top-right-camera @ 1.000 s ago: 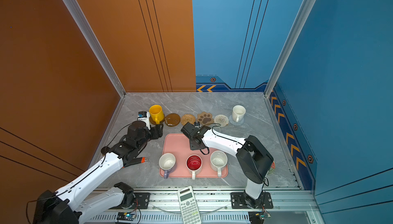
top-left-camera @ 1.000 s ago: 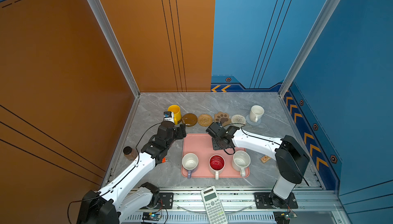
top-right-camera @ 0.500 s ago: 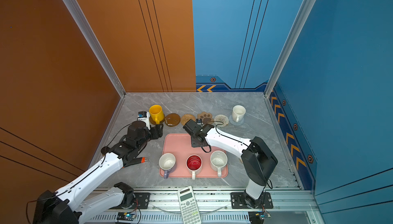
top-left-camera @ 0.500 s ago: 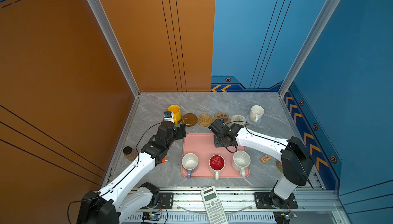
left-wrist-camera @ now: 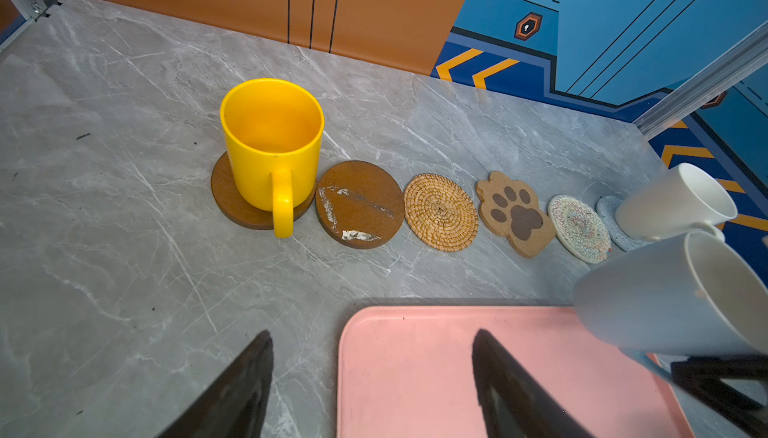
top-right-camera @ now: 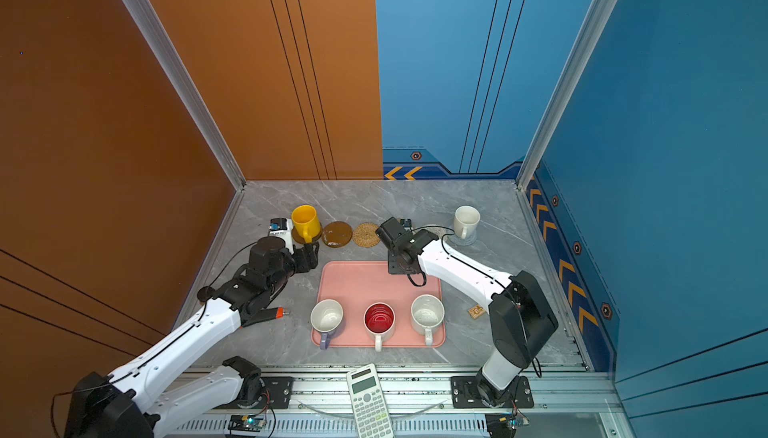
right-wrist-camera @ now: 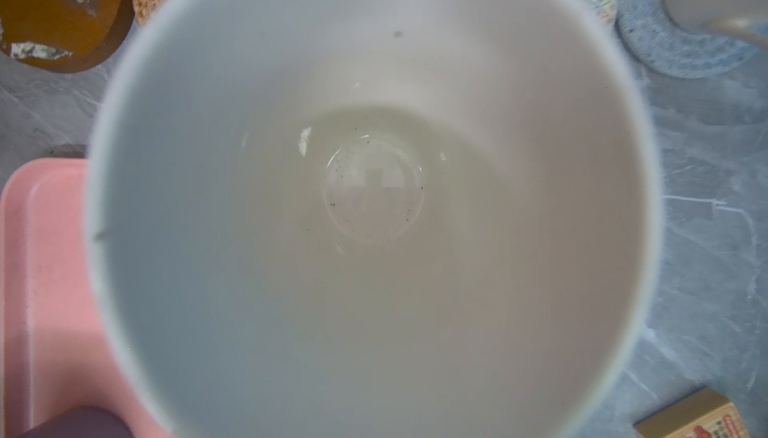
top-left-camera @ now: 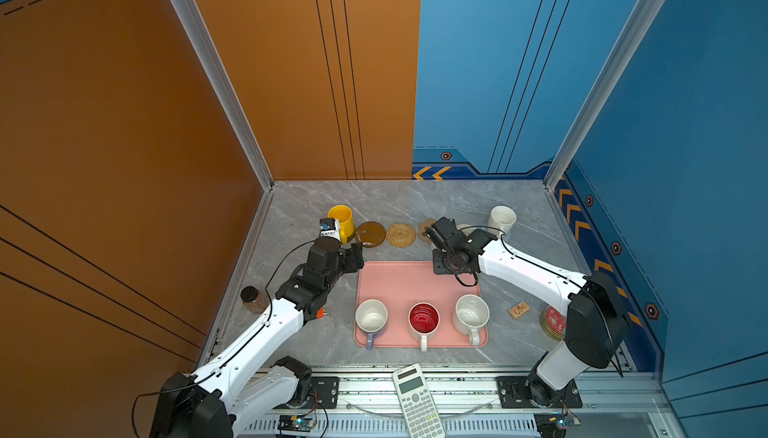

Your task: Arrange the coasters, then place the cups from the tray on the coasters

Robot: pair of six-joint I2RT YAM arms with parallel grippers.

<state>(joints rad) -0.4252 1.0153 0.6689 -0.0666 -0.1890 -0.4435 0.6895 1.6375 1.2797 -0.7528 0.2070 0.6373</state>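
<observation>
Six coasters lie in a row at the back. A dark brown disc (left-wrist-camera: 230, 207) carries the yellow cup (left-wrist-camera: 272, 141). Beside it come a scuffed dark disc (left-wrist-camera: 359, 203), a tan woven disc (left-wrist-camera: 440, 211), a paw shape (left-wrist-camera: 515, 213), a white woven round (left-wrist-camera: 578, 228) and a pale-blue round (left-wrist-camera: 607, 212) under the plain white cup (left-wrist-camera: 673, 203). The pink tray (top-left-camera: 399, 282) holds the lilac cup (top-left-camera: 371, 317), the red-inside cup (top-left-camera: 423, 319) and the speckled cup (top-left-camera: 470, 315). My right gripper (top-left-camera: 436, 230) is shut on the light-blue cup (left-wrist-camera: 673, 294), held in the air over the tray's far right part. My left gripper (left-wrist-camera: 374, 357) is open over the tray's far left corner.
A calculator (top-left-camera: 415, 398) lies on the front rail. A red-lidded tin (top-left-camera: 552, 321) and a small tan box (top-left-camera: 518, 309) sit right of the tray. A brown jar (top-left-camera: 251, 298) stands by the left wall. Walls close in the back and both sides.
My right arm has carried the light-blue cup over the tray toward the coaster row. The left arm has stayed where it was.
</observation>
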